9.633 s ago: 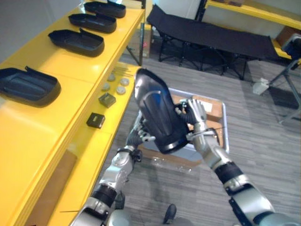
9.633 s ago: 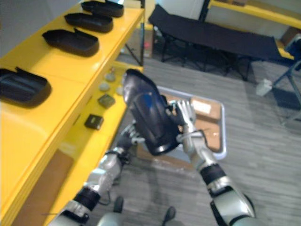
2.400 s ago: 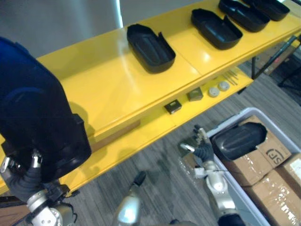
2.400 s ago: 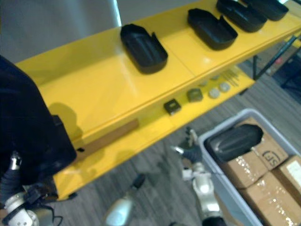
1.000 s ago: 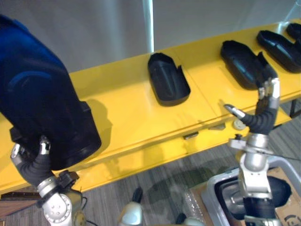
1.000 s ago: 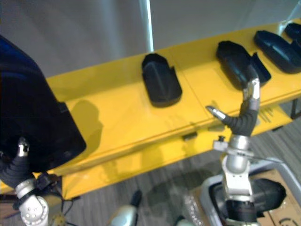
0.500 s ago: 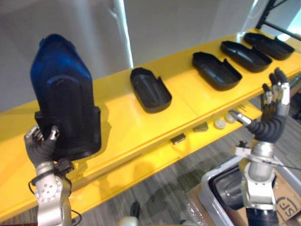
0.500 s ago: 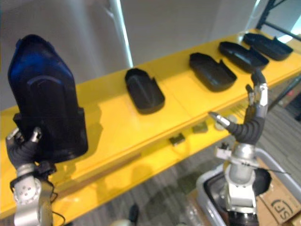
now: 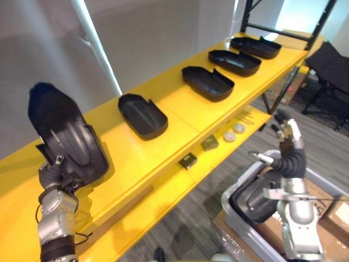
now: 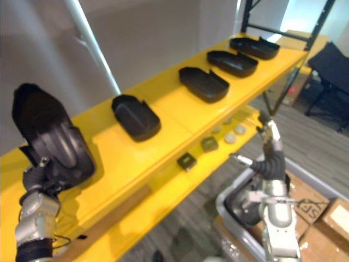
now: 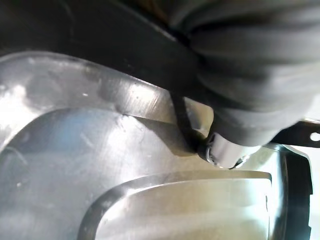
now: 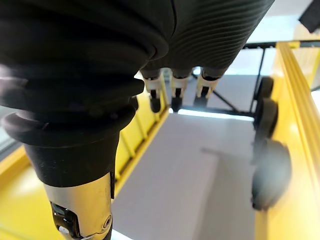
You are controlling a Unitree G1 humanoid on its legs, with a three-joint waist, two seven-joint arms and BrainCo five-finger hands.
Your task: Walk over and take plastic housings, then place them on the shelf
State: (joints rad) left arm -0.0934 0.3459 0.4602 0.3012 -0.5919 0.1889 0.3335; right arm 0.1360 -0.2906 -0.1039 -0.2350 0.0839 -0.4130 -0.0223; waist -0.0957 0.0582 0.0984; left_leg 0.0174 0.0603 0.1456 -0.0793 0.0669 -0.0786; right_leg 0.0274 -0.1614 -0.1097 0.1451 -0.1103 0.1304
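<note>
Here the left hand point(image 9: 53, 176) grips a black housing point(image 9: 68, 139) by the shelf point(image 9: 175, 107).

Left hand point(image 10: 36, 177) grips upright black housing point(image 10: 50, 137) at yellow shelf point(image 10: 174, 109); right hand point(image 10: 271, 157) raised, fingers straight, empty.

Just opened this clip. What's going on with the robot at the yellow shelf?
The robot's left hand grips a black plastic housing by its lower edge, holding it upright over the left end of the yellow shelf. Whether it touches the shelf top is unclear. Four similar black housings lie in a row further along. The right hand is open, raised and empty above a grey bin that holds another black housing.
</note>
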